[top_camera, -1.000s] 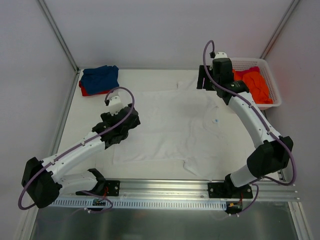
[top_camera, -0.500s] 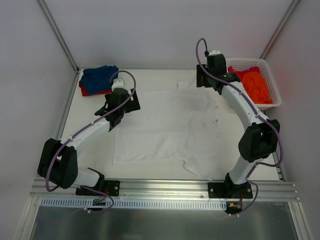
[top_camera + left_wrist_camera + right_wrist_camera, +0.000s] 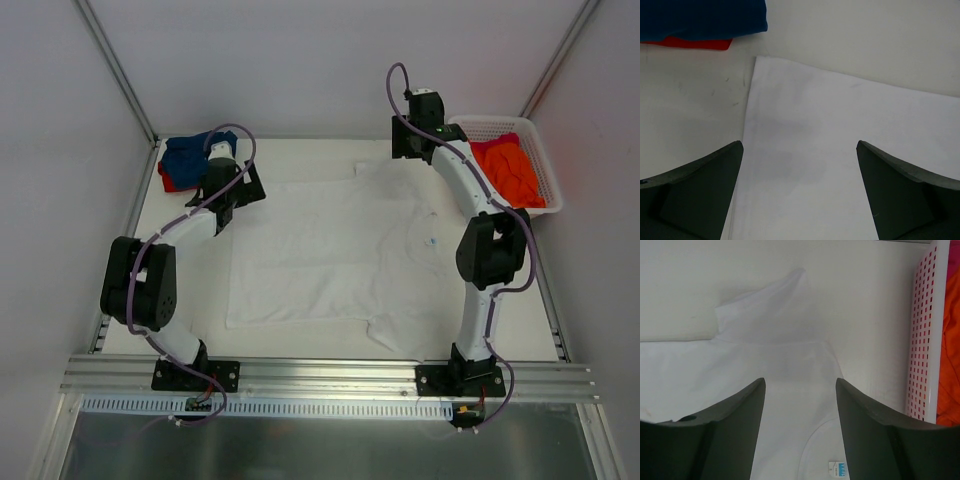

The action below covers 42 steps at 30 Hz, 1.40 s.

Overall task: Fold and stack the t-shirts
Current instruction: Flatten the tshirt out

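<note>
The large white t-shirt [image 3: 340,250] lies spread flat mid-table. My left gripper [image 3: 238,192] is open and empty over its far left hem corner; in the left wrist view [image 3: 800,150] white cloth [image 3: 840,130] lies between the fingers. The blue t-shirt [image 3: 197,153] sits folded on the red one [image 3: 168,183] in the far left corner, and both show ahead in the left wrist view, blue [image 3: 700,17] over red [image 3: 690,44]. My right gripper [image 3: 407,150] is open and empty over the far sleeve [image 3: 765,310]. The orange t-shirt [image 3: 510,170] lies in the basket.
The white lattice basket [image 3: 495,124] stands at the far right, its wall [image 3: 922,340] close on the right of my right gripper. Grey walls close in the back and sides. A metal rail [image 3: 320,375] runs along the near edge.
My left gripper has swung from the shirt's left side to its far left corner, near the blue and red stack. My right gripper has moved a little back and left over the far sleeve.
</note>
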### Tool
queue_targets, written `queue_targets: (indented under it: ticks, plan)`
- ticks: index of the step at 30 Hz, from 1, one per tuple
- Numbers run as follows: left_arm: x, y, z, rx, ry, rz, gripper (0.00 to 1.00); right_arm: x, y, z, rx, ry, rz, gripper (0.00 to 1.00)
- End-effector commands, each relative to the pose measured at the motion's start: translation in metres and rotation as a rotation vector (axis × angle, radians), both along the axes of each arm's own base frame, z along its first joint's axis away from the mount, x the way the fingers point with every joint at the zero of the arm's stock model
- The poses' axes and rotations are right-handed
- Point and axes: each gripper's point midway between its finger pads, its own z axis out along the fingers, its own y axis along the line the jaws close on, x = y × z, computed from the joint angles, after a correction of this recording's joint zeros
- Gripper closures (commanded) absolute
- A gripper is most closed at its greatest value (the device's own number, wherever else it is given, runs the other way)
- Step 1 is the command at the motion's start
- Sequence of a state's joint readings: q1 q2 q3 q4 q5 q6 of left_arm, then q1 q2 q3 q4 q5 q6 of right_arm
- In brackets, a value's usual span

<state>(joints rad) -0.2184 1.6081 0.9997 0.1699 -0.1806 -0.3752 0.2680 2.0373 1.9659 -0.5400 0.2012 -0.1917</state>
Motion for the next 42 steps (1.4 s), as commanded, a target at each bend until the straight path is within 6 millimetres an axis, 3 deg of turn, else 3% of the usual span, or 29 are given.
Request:
queue_targets:
  ticks: [1,7,14,23,27,28,37,42]
  plan:
    - [0.034,-0.004,0.012,-0.039,-0.069,-0.041,0.01,0.007,-0.001,0.016,0.015,-0.023,0.014,0.38]
    - [0.064,0.007,-0.012,-0.057,-0.052,-0.049,0.01,0.014,-0.007,0.008,0.020,-0.012,0.007,0.40]
    - [0.094,0.023,-0.013,-0.079,-0.075,-0.032,0.03,0.023,-0.012,0.002,0.051,-0.008,0.004,0.42]
    - [0.096,0.022,-0.011,-0.089,-0.071,-0.050,0.03,0.024,-0.021,-0.013,0.075,0.025,-0.029,0.42]
    - [0.101,0.025,-0.013,-0.100,-0.052,-0.042,0.04,0.033,-0.022,-0.015,0.081,0.020,-0.029,0.41]
    - [0.106,0.027,-0.006,-0.103,-0.061,-0.038,0.06,0.036,-0.019,-0.021,0.096,0.031,-0.018,0.41]
    - [0.122,0.030,-0.017,-0.146,-0.023,-0.030,0.14,0.040,-0.025,-0.036,0.135,0.061,-0.028,0.41]
    - [0.120,0.031,-0.026,-0.172,0.026,-0.003,0.13,0.043,-0.029,-0.040,0.164,0.068,-0.039,0.41]
